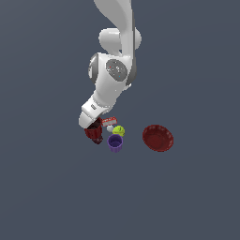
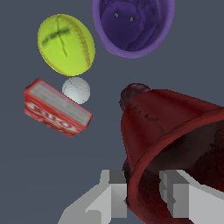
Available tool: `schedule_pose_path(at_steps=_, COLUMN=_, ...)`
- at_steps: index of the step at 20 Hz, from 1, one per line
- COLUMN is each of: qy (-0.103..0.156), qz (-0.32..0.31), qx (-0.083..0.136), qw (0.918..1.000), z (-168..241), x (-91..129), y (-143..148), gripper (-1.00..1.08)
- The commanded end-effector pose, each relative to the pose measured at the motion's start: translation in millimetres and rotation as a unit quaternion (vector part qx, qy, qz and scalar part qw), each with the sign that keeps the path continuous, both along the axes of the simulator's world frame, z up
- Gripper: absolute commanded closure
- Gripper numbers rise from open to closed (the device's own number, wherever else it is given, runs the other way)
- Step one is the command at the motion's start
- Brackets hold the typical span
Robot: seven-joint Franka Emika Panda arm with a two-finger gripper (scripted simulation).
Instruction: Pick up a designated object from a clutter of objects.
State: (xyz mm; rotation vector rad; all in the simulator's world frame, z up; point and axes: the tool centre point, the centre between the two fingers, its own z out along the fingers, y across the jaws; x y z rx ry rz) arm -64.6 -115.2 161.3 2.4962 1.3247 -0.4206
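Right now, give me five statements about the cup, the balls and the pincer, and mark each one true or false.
1. The pincer straddles the rim of the dark red cup. True.
2. The purple cup lies inside the red bowl. False: they sit well apart.
3. The white ball sits between the yellow-green ball and the red-and-white piece. True.
4. The pincer grips the yellow-green ball. False: that ball lies free.
5. The red bowl is at the exterior view's left of the clutter. False: it is at the right.

Dark red fluted cup [image 2: 175,131] tipped, rim between grey gripper fingers [image 2: 111,194], small maroon ball [image 2: 133,94] touching its base, glossy purple cup [image 2: 133,26], yellow-green stitched ball [image 2: 65,43], white dimpled ball [image 2: 76,89], red-and-white box [image 2: 57,109] nearby, shallow red ribbed bowl [image 1: 158,138] well apart.
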Motion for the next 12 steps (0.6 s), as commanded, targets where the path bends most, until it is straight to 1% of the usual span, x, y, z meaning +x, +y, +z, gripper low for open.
schedule_pose_path(at_steps=1, qy=-0.001, qz=0.001, qx=0.000, qw=1.0000, z=22.9, x=-1.5, y=20.4, gripper=1.08)
schedule_pose_path(at_steps=12, qy=0.000, qz=0.001, qx=0.001, qw=1.0000, z=117.4, x=-9.2, y=107.7, gripper=1.08)
